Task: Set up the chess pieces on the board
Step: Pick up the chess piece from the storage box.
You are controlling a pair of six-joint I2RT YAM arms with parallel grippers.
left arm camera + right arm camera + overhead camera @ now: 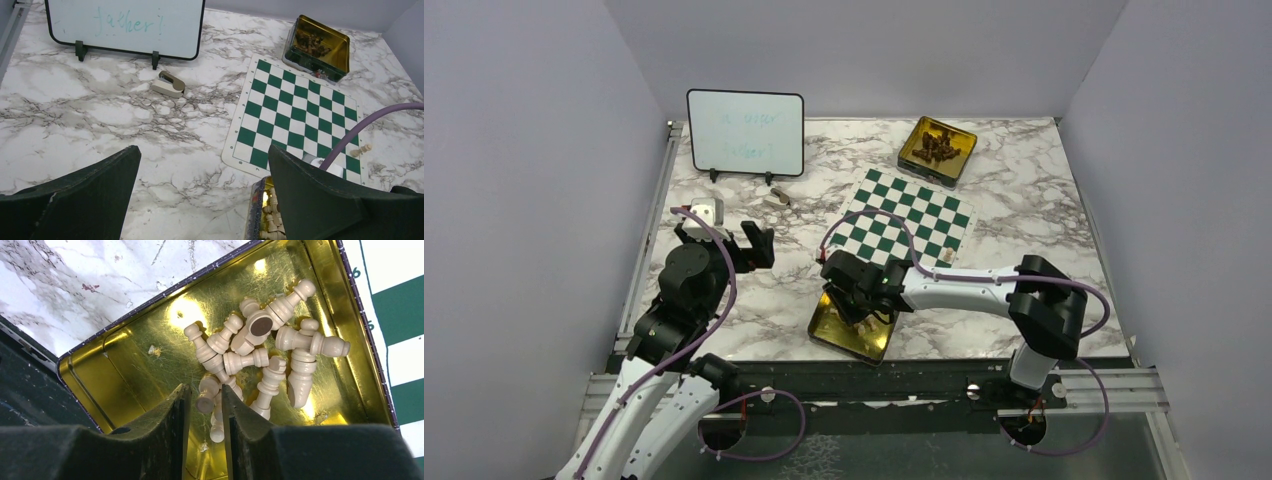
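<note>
The green-and-white board (909,215) (295,110) lies right of centre. One cream piece (361,149) lies on its near right edge. Several cream chess pieces (260,355) lie heaped in a gold tin (125,365) (849,335) just in front of the board. My right gripper (206,390) (859,300) is down inside this tin. Its jaws stand narrowly apart around a lying piece (205,401), with a sliver of gap on the left side. My left gripper (204,150) (729,228) hangs wide open over bare marble at the left, holding nothing.
A second gold tin (937,148) (317,47) with dark pieces sits beyond the board's far corner. A black-framed whiteboard (745,133) (125,25) stands at the back left, with a small beige object (777,198) (168,84) in front of it. Walls enclose the table.
</note>
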